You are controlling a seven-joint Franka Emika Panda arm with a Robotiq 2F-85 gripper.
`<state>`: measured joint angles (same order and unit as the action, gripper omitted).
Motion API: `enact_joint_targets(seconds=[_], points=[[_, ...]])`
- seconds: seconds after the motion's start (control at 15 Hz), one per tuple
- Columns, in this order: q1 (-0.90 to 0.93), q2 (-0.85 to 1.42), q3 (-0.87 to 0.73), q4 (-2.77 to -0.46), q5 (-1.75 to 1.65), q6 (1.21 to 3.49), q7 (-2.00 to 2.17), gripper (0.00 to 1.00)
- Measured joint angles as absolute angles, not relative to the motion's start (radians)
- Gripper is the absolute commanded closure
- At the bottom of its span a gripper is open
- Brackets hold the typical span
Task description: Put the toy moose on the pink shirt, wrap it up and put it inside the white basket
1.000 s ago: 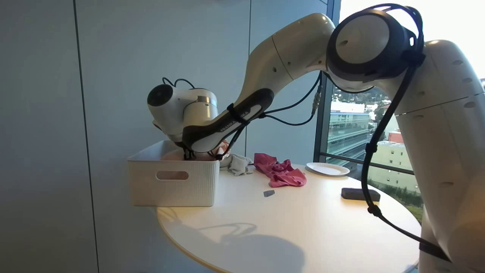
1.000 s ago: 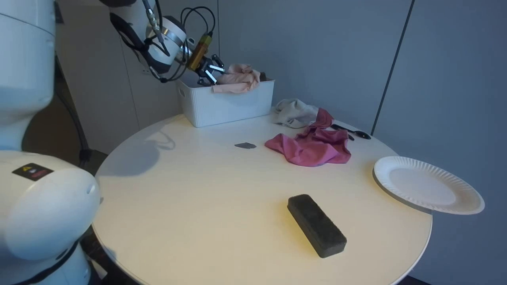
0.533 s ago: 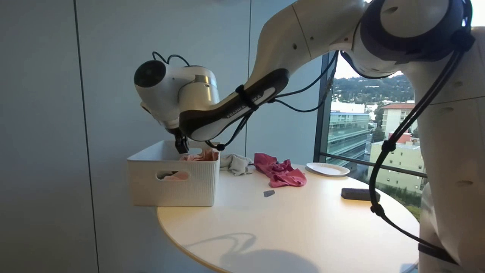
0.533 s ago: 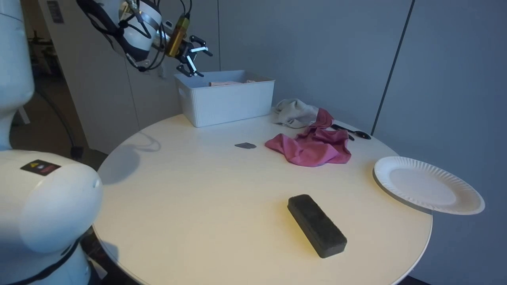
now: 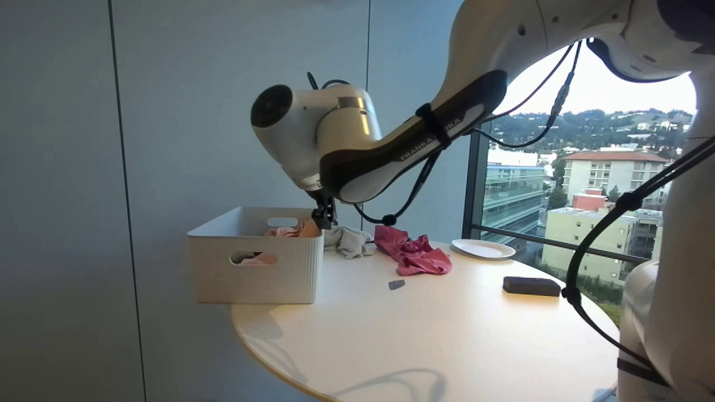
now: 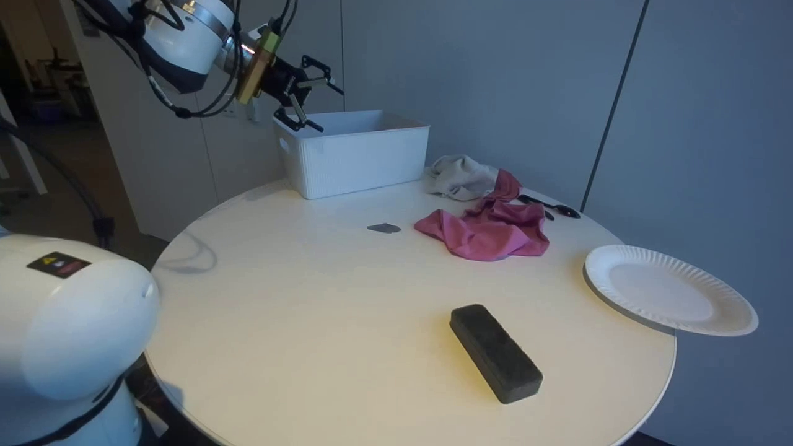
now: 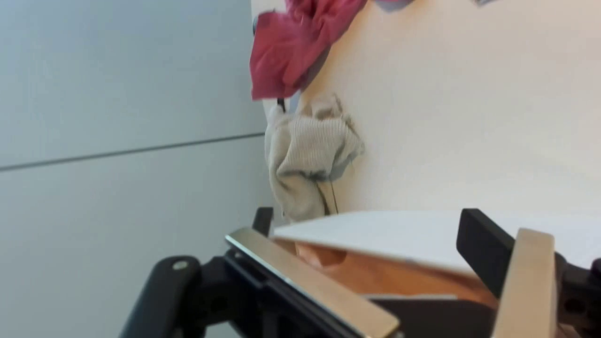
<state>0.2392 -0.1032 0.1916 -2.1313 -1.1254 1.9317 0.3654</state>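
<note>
Probably only retreat is left: lift pincer (image 6: 331,110) straight up, clear of white basket (image 6: 365,164), then swing off slowly, so nothing snags. Pincer spread wide, grasping nothing, slanted by basket's corner; whether touching it, cannot tell. Forearm (image 5: 416,148) slopes down, wrist (image 5: 299,134) bent. Pink shirt (image 5: 299,230) lies inside basket; moose not made out, presumably wrapped within.

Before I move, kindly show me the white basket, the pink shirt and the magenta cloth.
White basket (image 6: 365,164): in an exterior view, its long side wall.
Pink shirt (image 5: 289,231): in an exterior view, its folds inside the basket.
Magenta cloth (image 6: 486,236): in an exterior view, its middle folds.
</note>
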Motion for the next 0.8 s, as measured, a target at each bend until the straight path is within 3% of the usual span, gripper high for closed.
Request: enact_joint_targets(seconds=[0.2,0.47,0.8], points=[[0.185,-0.207,0.128,-2.273,-1.021,1.995,0.41,0.0],[0.105,-0.293,0.002,-2.436,-0.889,2.253,0.364,0.0],[0.05,-0.323,-0.076,-2.53,-0.776,2.443,0.29,0.0]])
